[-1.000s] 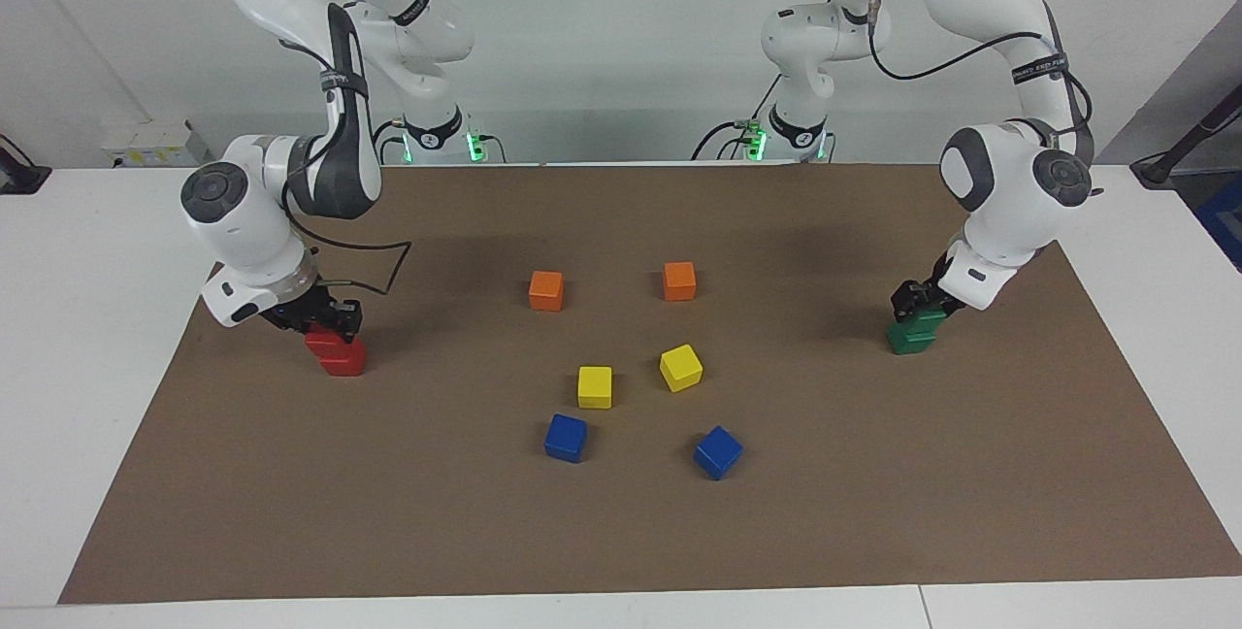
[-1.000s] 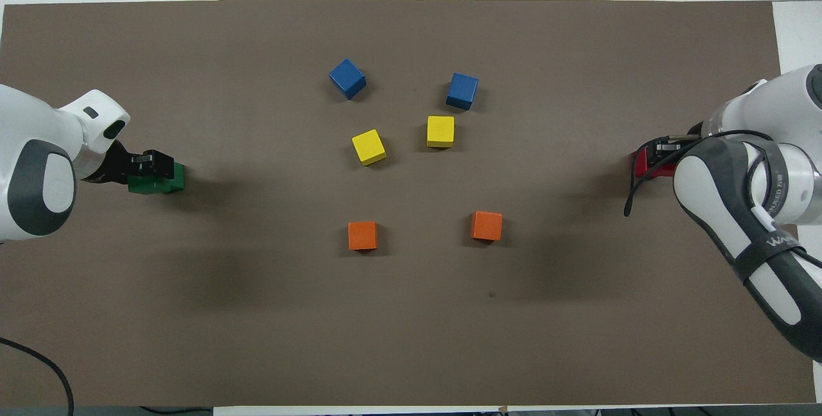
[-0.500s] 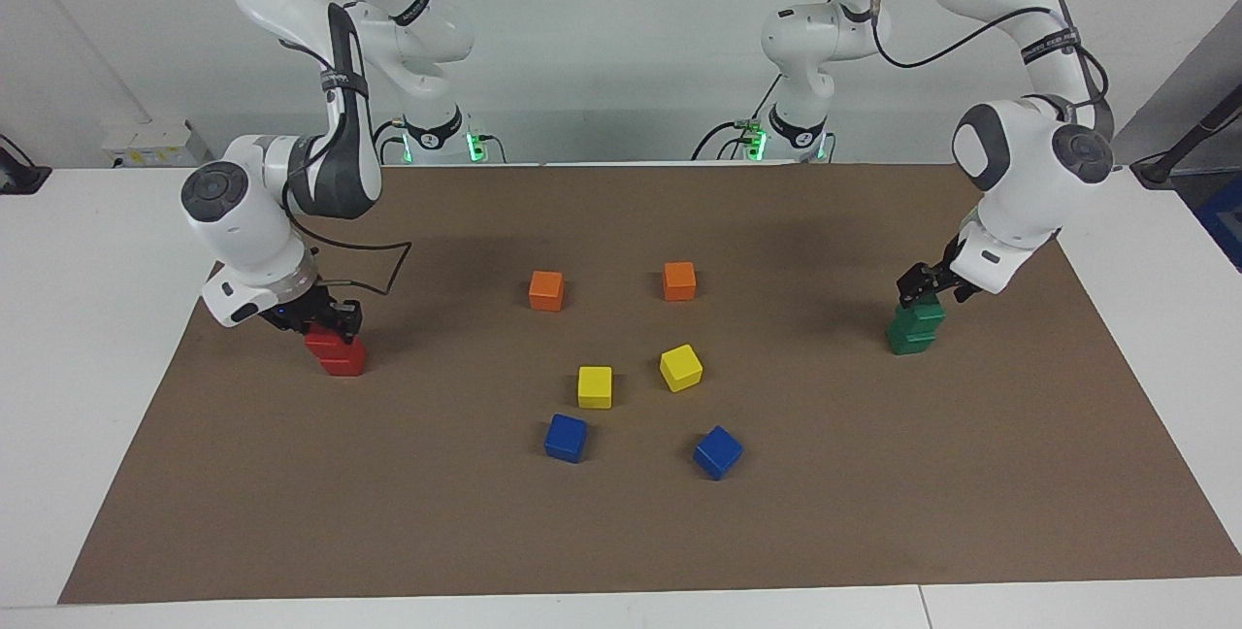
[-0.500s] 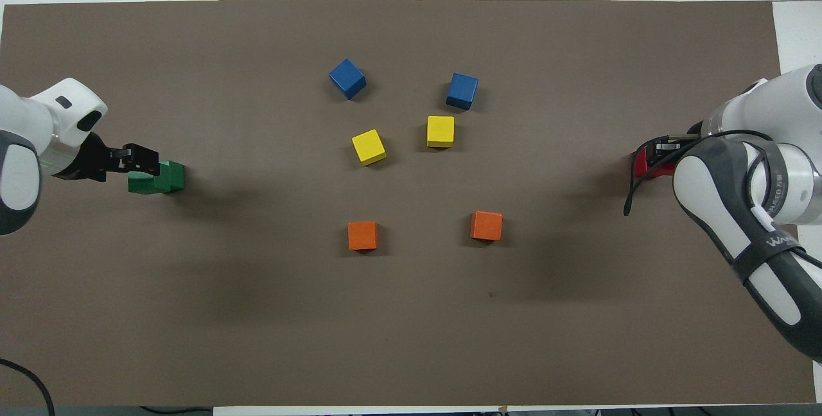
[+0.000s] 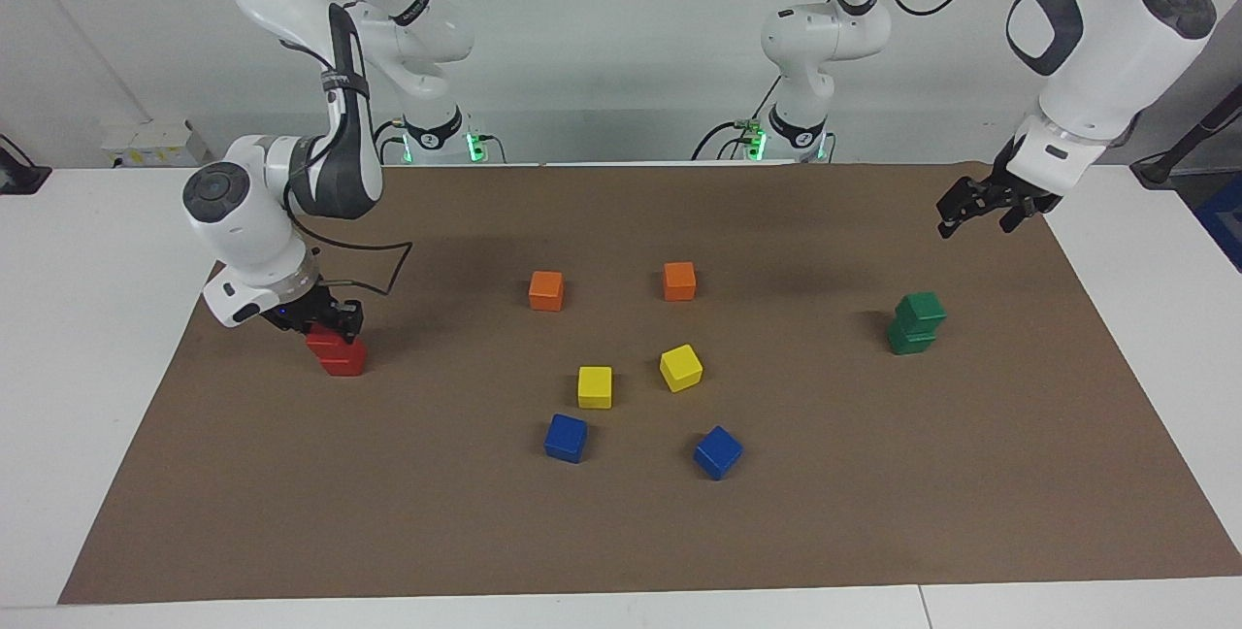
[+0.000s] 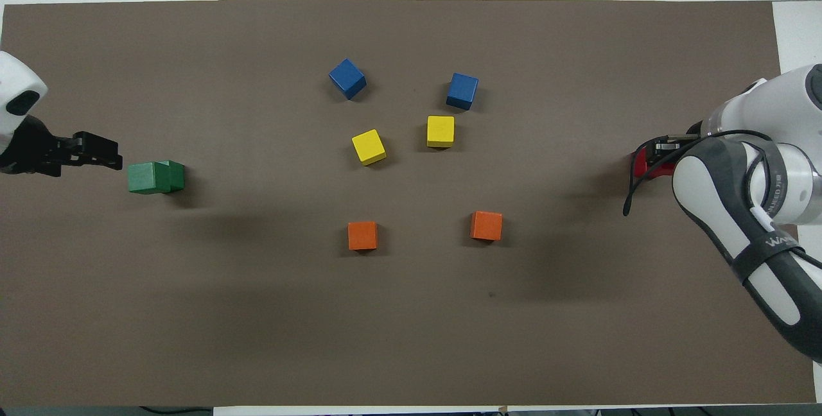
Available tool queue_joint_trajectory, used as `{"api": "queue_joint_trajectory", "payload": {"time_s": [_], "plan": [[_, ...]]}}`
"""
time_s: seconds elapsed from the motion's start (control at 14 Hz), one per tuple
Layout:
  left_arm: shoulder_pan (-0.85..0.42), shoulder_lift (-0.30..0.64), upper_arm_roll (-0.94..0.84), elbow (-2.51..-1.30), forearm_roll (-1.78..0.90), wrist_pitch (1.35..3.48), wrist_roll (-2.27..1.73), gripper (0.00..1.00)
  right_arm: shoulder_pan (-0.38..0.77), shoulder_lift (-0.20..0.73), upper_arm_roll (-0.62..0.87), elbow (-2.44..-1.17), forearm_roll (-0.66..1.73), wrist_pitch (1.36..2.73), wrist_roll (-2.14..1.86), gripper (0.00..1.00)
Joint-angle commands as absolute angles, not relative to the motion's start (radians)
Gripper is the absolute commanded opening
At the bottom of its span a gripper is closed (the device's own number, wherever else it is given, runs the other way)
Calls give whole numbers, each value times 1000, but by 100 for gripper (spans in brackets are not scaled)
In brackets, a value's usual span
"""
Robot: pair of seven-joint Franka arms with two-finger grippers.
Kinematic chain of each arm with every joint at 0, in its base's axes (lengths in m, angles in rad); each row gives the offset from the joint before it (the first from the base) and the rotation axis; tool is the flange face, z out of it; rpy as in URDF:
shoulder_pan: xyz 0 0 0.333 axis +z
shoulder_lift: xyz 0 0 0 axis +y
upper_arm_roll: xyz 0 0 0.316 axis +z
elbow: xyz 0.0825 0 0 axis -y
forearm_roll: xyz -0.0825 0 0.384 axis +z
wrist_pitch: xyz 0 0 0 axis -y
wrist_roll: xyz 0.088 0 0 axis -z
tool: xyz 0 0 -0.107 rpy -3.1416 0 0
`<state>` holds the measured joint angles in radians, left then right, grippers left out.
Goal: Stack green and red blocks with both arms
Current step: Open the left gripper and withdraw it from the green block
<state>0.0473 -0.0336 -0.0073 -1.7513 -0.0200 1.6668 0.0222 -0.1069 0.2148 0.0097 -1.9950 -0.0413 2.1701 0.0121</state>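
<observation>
Well, the left gripper (image 5: 988, 212) hangs spread and empty above the mat's left-arm end where two green blocks (image 5: 915, 322) stand stacked, while the right gripper (image 5: 320, 320) pinches the upper red block (image 5: 324, 340) on its mate, unreleased.

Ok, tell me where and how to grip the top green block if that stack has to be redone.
Grip the top green block across two opposite upright faces, coming straight down from above. It sits slightly offset on the lower green block, so a sideways approach would probably push the stack over. Its top face is clear, and the left gripper hangs open, up off the stack toward its own end of the table.
</observation>
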Motion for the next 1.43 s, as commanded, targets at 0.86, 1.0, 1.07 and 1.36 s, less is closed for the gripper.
{"api": "queue_joint_trajectory", "payload": {"time_s": [0.86,1.0,1.07,1.36], "plan": [[-67,-37,75,-1703,-29,1563,23,100,-114,199,18,-2011,-44,2195,15,100],[-72,-38,78,-1707,-29,1562,23,100,-114,199,20,-2006,-46,2194,15,100],[-96,-38,99,-1707,-29,1562,23,100,-114,199,20,-1993,-46,2183,15,100],[-143,-46,146,-1710,-28,1552,23,100,-77,177,28,-1927,-41,2119,25,100]]}}
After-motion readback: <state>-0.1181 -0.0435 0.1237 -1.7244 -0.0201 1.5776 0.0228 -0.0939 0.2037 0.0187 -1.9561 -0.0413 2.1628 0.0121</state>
